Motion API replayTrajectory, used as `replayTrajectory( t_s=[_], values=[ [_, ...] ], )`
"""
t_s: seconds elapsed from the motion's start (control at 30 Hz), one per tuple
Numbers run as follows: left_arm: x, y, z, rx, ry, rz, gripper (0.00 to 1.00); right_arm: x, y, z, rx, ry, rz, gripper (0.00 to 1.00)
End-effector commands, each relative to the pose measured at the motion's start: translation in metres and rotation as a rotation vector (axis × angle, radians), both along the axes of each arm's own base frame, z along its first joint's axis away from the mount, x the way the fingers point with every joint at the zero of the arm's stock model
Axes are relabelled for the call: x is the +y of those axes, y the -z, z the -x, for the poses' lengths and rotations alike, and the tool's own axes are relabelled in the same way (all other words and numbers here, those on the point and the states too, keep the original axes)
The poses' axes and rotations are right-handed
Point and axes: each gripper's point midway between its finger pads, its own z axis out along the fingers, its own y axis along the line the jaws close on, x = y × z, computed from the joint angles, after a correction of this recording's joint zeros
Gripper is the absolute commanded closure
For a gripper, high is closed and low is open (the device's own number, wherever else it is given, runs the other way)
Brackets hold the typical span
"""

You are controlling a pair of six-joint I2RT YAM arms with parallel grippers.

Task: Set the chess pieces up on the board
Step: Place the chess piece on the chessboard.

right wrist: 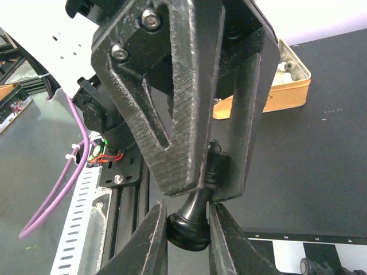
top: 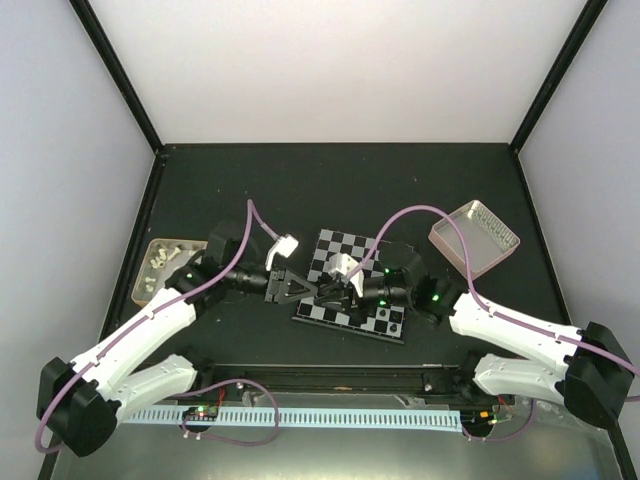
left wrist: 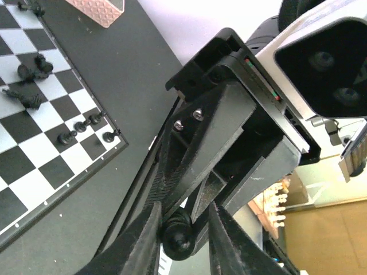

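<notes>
A small black chess piece (right wrist: 192,220) is held in the air near the centre of the overhead view, by the left edge of the board (top: 372,322). The right hand (right wrist: 188,216) pinches its round base and the left hand (left wrist: 182,226) appears clamped on its top. The piece looks light, rigid and smooth, so likely slippery; the narrow neck seems the surest hold.
</notes>
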Motion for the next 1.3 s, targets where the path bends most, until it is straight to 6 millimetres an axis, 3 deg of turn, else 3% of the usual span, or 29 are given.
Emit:
replayTrajectory(
  t_s=[0.0,0.17,0.3,0.43,0.6,0.7,0.93,1.27],
  values=[
    [-0.005,-0.012,0.005,-0.040,0.050,0.015,0.80,0.003,-0.012,-0.001,-0.030,-0.018,-0.021,0.90],
    [-0.005,-0.016,0.004,-0.060,0.043,0.019,0.98,0.003,-0.008,-0.005,0.002,0.010,-0.002,0.84],
    [-0.004,-0.012,-0.006,-0.078,-0.017,-0.012,0.99,0.001,0.003,-0.020,0.089,0.122,0.052,0.63],
    [0.012,0.014,-0.037,-0.109,-0.219,-0.164,0.98,-0.012,0.022,-0.036,0.137,0.276,0.093,0.44],
    [0.038,0.052,-0.072,-0.130,-0.444,-0.358,0.98,-0.046,0.044,-0.064,0.177,0.571,0.086,0.30],
    [0.040,0.071,-0.080,-0.145,-0.484,-0.444,0.98,-0.072,0.067,-0.083,0.238,0.788,0.099,0.28],
    [0.028,0.109,-0.084,-0.243,-0.462,-0.631,0.99,-0.100,0.100,-0.096,0.363,1.027,0.148,0.28],
    [0.012,0.152,-0.081,-0.251,-0.395,-0.765,0.98,-0.139,0.120,-0.106,0.390,1.245,0.197,0.28]
  ],
)
